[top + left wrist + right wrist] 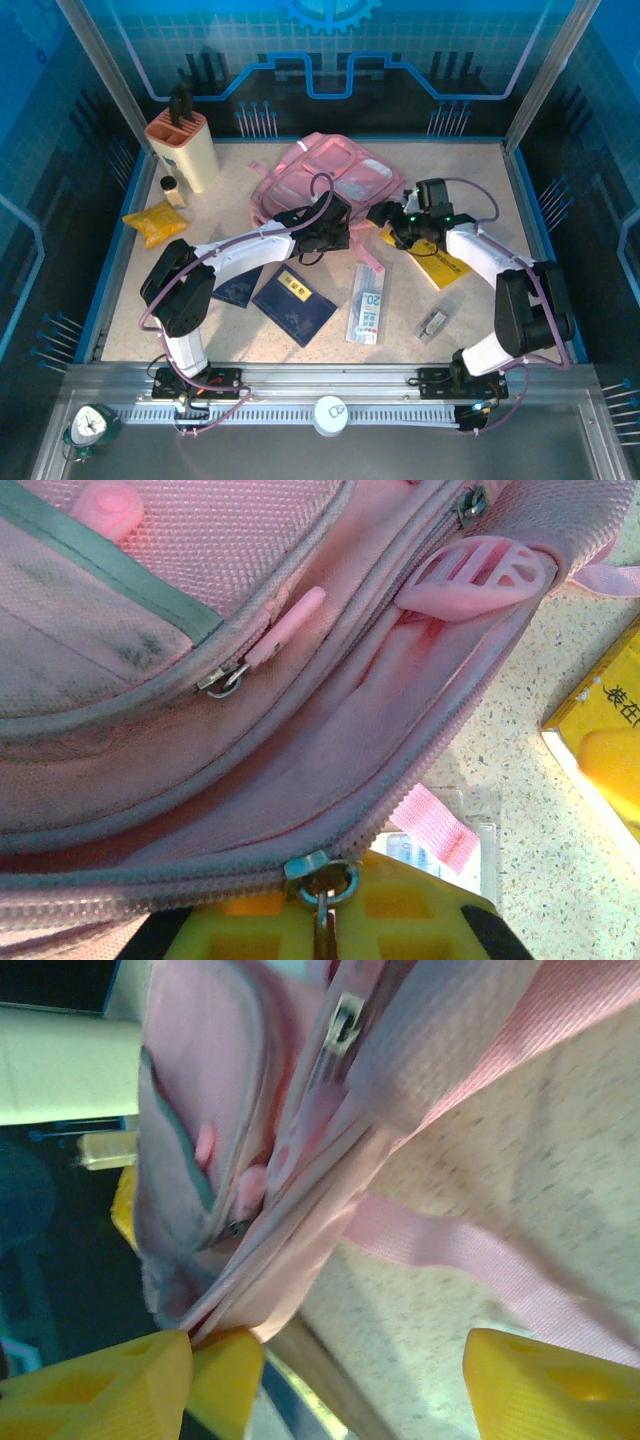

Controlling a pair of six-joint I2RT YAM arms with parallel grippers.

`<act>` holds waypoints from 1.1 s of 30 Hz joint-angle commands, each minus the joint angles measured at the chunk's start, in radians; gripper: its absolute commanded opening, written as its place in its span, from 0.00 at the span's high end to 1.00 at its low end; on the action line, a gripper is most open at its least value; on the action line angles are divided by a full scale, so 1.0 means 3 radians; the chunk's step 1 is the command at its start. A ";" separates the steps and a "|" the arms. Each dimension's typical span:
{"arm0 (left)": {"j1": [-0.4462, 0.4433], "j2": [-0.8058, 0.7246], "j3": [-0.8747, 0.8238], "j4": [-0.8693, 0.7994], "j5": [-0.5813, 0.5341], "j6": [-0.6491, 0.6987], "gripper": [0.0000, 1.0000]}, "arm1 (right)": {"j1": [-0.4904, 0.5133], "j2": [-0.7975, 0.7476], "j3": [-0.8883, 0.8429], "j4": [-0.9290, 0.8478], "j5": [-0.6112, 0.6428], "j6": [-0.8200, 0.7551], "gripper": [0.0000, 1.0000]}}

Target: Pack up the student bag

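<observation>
Bright, even light from above reaches your table [490, 200]; shadows on it are short and soft. In your wrist views the student bag [300, 740] looks slightly soft, the yellow fingers [100, 1385] blurred at the bottom edge.

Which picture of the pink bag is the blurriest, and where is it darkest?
Right wrist view: blurriest, the student bag and the yellow right fingers look soft, with darkness at the left. Left wrist view: the zip pull is crisp, the left fingers fuzzy. Top external view: bright table, dim blue surroundings.

White-and-black arms [250, 250], looping purple cables [320, 177], yellow fingers [555, 1385]
</observation>
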 commanded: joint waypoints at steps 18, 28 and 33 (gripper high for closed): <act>0.0010 -0.0137 0.0037 0.0161 0.0420 0.0156 1.00 | 0.0206 0.0603 0.0250 0.0678 0.0185 0.0795 0.84; 0.0136 -0.0539 -0.0279 -0.0177 0.0553 0.0387 1.00 | -0.0114 0.0739 0.0637 0.0346 0.0079 0.0374 1.00; 0.0359 -0.0811 -0.0650 -0.0141 0.0636 0.0290 1.00 | -0.0305 0.0738 0.0768 0.0178 -0.0001 0.0174 1.00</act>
